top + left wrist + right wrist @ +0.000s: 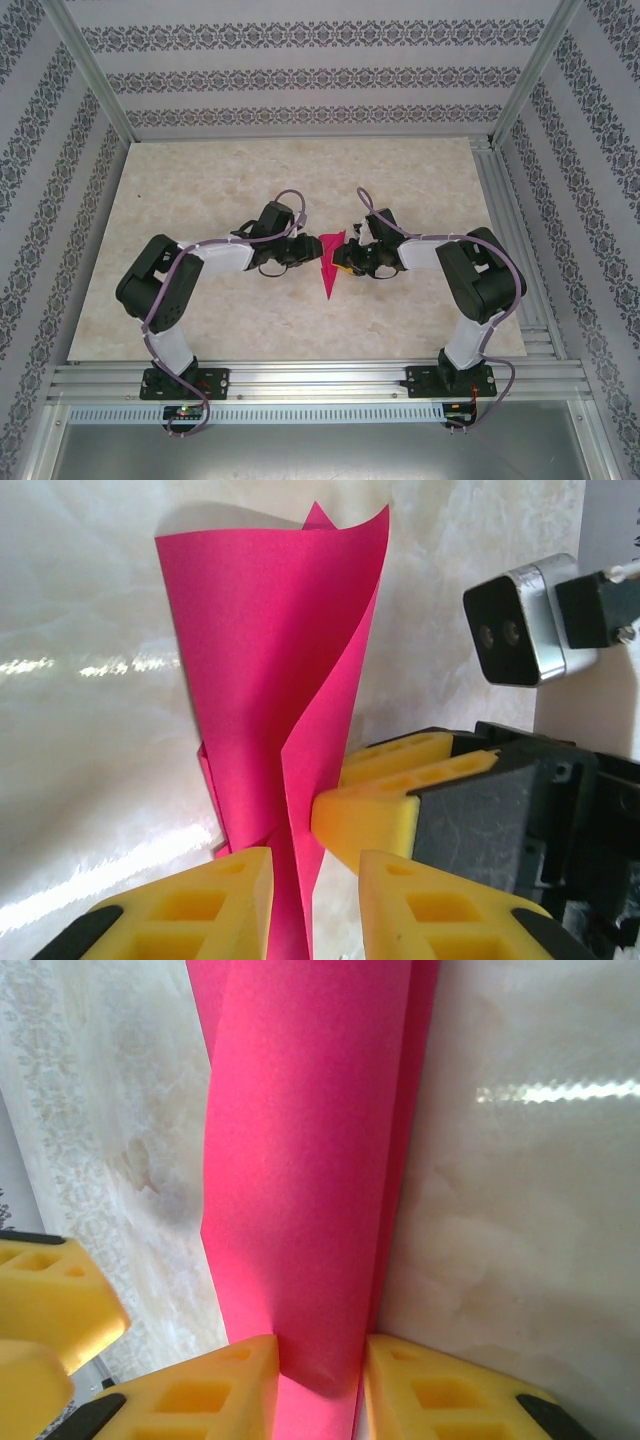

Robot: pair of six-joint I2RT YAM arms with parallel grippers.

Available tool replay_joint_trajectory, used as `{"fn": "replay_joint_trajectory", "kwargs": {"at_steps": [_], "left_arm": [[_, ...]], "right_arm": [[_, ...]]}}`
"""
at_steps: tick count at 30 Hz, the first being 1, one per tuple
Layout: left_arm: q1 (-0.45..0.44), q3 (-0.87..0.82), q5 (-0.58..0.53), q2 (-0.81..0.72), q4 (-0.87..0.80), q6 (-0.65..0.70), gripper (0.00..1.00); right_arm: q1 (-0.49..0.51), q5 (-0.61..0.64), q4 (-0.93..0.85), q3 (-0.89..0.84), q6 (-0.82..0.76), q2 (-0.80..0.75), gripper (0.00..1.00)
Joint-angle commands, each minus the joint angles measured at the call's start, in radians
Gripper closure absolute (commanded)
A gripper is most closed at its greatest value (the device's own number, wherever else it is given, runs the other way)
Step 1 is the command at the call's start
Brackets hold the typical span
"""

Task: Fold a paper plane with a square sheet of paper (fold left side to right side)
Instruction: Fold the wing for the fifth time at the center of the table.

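One thin, feather-light sheet of paper, bright magenta and folded into a narrow pointed wedge, lies at the centre of the top view on the pale surface. It looks limp, easily creased and likely to spring open, so it is best taken near a folded edge. The left gripper has its jaws parted, a raised flap loose between them; the right gripper has its jaws pinched on the bulging fold
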Motion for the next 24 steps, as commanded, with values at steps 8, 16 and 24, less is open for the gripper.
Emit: {"fn": "replay_joint_trajectory", "kwargs": {"at_steps": [8,16,24], "left_arm": [[0.004,0.082,0.057,0.109,0.030,0.016,0.71],[0.004,0.106,0.060,0.155,0.043,0.012,0.71],[0.003,0.113,0.077,0.182,0.093,-0.002,0.73]], "right_arm": [[0.017,0.021,-0.012,0.024,-0.016,0.039,0.71],[0.019,0.023,-0.032,0.036,-0.029,0.042,0.71],[0.020,0.023,-0.040,0.038,-0.032,0.044,0.70]]}}
